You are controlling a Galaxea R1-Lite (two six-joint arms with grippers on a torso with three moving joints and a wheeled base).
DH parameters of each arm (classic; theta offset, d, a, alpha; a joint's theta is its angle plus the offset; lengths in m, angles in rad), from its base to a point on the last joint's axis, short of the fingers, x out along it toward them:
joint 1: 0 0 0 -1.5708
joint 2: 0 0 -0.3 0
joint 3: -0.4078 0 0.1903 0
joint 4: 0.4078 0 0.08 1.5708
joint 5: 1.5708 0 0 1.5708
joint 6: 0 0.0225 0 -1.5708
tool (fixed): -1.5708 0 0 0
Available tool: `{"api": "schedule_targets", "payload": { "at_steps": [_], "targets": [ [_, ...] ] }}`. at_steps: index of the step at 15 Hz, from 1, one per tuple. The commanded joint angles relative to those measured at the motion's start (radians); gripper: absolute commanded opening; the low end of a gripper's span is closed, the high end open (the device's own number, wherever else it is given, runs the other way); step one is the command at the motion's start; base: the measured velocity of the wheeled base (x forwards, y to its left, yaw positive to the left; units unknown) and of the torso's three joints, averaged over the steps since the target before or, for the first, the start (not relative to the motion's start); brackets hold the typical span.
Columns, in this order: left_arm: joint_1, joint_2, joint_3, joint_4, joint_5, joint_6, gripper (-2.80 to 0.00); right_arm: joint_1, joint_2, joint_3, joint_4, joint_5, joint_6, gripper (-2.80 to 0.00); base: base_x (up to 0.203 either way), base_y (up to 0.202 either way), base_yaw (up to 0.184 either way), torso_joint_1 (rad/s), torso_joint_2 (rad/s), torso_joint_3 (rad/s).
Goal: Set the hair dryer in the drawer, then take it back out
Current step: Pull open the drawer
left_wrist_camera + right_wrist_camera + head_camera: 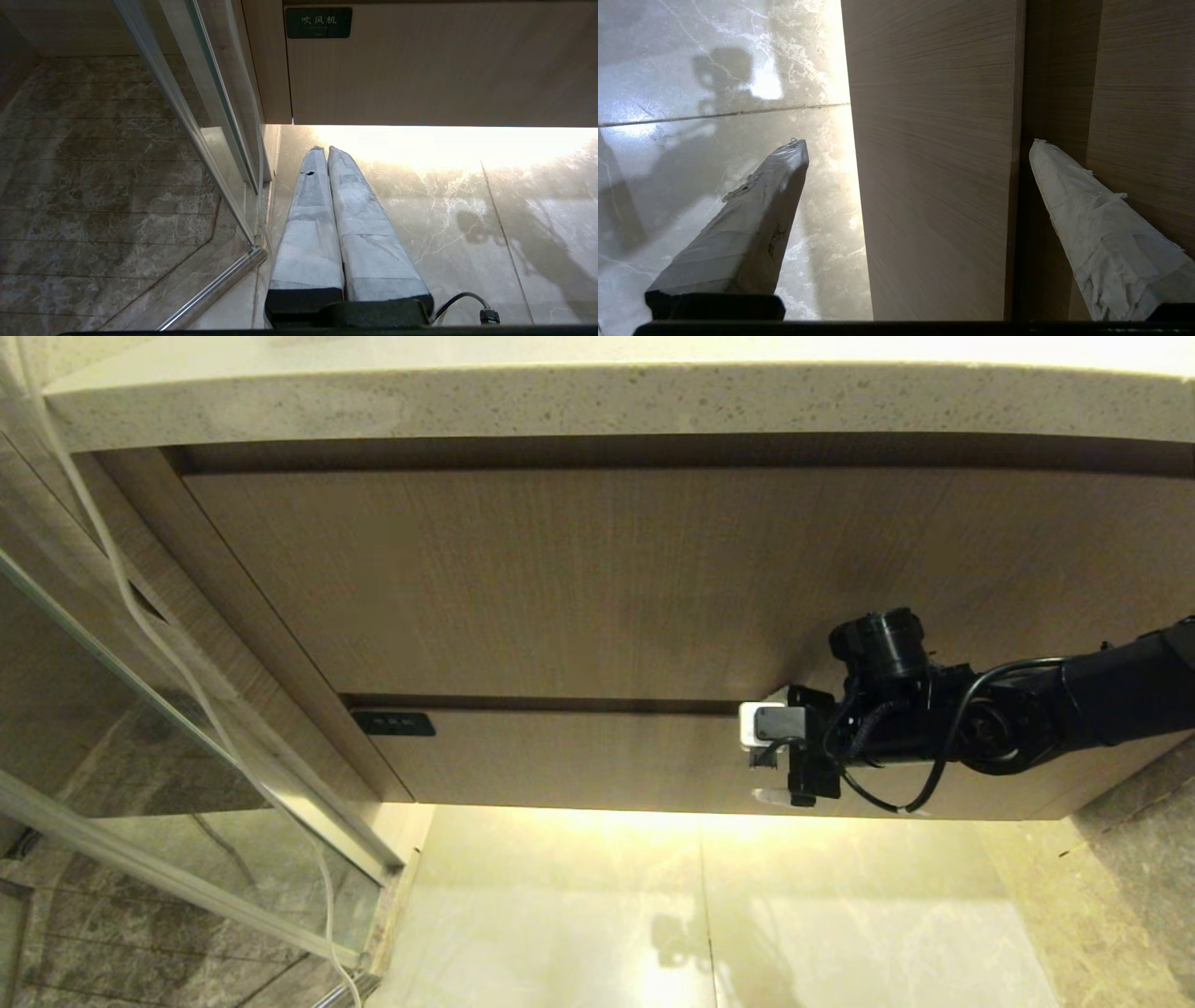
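Drawer [597,761] shut; right claw [767,765] spread wide, one finger above drawer front, one below; drawer runs sideways; left claw [325,151] pressed together, parked lower; hair dryer not seen.

Dim, warm under-cabinet glare

**Black arm, taped white fingers**

The right arm [1074,709] is matte black, built of rounded tubular segments, with a short black cylindrical camera housing [879,644] on top of the wrist. A thin black cable [943,756] loops loosely beneath the wrist joint. The right gripper [920,144] carries long tapered fingers [742,233] wrapped in wrinkled, scuffed white tape on black bases. The left gripper [324,149] has matching taped fingers [308,233], one bearing a small dark mark, with a black cable connector [486,315] near its base.
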Motion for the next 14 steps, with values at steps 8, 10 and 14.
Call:
{"api": "schedule_targets", "payload": {
  "at_steps": [8,10,14],
  "targets": [
    [0.0,0.0,0.0,0.001,0.0,0.0,-2.8,0.033,0.035,-0.001,-0.016,-0.115,0.035,0.0,0.0,0.0,0.0,0.0,0.0,0.0],
    [0.0,0.0,0.0,0.001,0.0,0.0,-2.8,0.037,0.044,-0.001,-0.017,-0.12,0.038,0.0,0.0,0.0,0.0,0.0,0.0,0.0],
    [0.0,0.0,0.0,0.001,0.0,0.0,-2.8,0.037,0.044,0.006,0.016,-0.143,0.041,0.0,0.0,0.0,0.0,0.0,0.0,0.0]
  ]
}}
